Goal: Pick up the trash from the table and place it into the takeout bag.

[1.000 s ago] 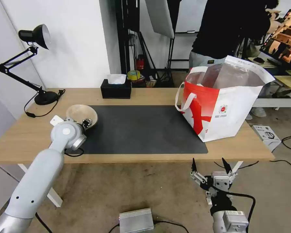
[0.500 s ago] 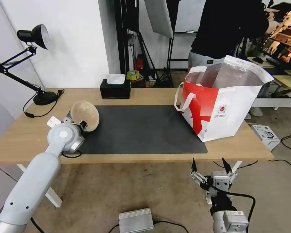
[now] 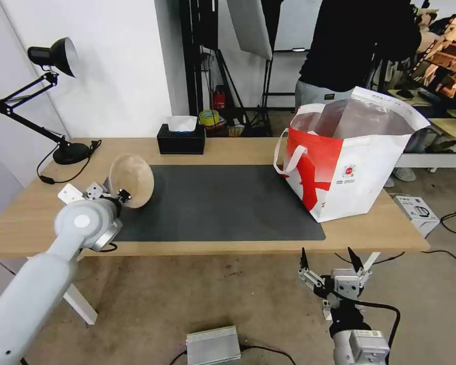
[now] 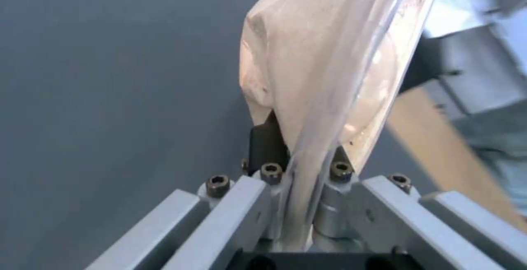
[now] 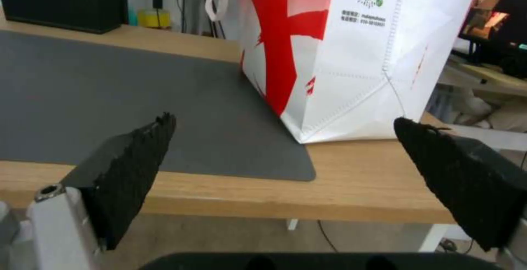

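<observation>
Your bench (image 3: 223, 149) runs wide across the head view, light wood with one dark grey mat (image 3: 223, 203) laid along its middle. On the right end of that mat stands your one takeout bag (image 3: 349, 162), upright, mouth open, foil lining showing; its near corner sits partly on the mat and partly on bare wood in the right wrist view (image 5: 351, 56). You have one beige bowl (image 3: 131, 180) in play, over the left end of the mat, tipped on edge so its hollow faces right, well apart from the bag. Whether its lower edge touches the mat, you cannot tell.

Your left tool (image 3: 117, 195) is just below and left of the bowl, pinching its rim. In the left wrist view the bowl's rim (image 4: 329, 64) runs down between the two fingers (image 4: 266, 142), which are pressed in on it from both sides.

Your right tool (image 3: 329, 261) hangs in front of the bench's near edge, below the bag, tips pointing up and spread wide, nothing between them (image 5: 285, 167).

At the back you have one black tissue box (image 3: 181, 139) and, at the far left, one black desk lamp (image 3: 53, 56).
</observation>
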### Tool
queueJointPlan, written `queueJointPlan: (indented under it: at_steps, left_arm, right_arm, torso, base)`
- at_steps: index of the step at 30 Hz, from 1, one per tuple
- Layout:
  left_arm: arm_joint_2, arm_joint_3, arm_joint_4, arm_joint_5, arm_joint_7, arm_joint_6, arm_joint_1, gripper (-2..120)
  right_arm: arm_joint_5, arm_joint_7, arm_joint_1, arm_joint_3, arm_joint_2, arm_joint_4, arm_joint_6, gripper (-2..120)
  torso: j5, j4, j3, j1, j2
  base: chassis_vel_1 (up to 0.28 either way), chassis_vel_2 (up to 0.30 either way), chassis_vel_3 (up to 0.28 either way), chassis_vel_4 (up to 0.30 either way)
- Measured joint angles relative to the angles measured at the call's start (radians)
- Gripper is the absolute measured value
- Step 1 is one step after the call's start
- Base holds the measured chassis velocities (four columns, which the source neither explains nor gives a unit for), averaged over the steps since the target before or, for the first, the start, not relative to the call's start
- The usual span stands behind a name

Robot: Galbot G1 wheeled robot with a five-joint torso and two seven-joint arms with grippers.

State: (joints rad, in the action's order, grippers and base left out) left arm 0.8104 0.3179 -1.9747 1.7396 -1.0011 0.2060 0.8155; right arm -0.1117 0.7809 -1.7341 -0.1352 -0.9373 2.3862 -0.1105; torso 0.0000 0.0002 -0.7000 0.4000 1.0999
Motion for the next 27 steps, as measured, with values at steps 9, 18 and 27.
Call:
queueJointPlan:
  at_steps: [9, 18, 27]
  left_arm:
    - [-0.041, -0.051, -0.046, 0.018, 0.137, -0.028, -0.074, 0]
    - [-0.028, -0.2, -0.04, 0.002, 0.315, -0.088, -0.224, 0]
    - [0.041, -0.346, 0.028, -0.008, 0.439, -0.133, -0.391, 0]
  right_arm:
    - [0.0, 0.0, 0.0, 0.0, 0.0, 0.0, 0.0, 100]
    - [0.0, 0.0, 0.0, 0.0, 0.0, 0.0, 0.0, 100]
    - [0.0, 0.0, 0.0, 0.0, 0.0, 0.0, 0.0, 100]
  torso:
    - [0.0, 0.0, 0.0, 0.0, 0.0]
    - [-0.0002, -0.0002, 0.0, 0.0, 0.0]
    - [0.0002, -0.0003, 0.0, 0.0, 0.0]
  base:
    - [0.0, 0.0, 0.0, 0.0]
    - [0.0, 0.0, 0.0, 0.0]
    - [0.0, 0.0, 0.0, 0.0]
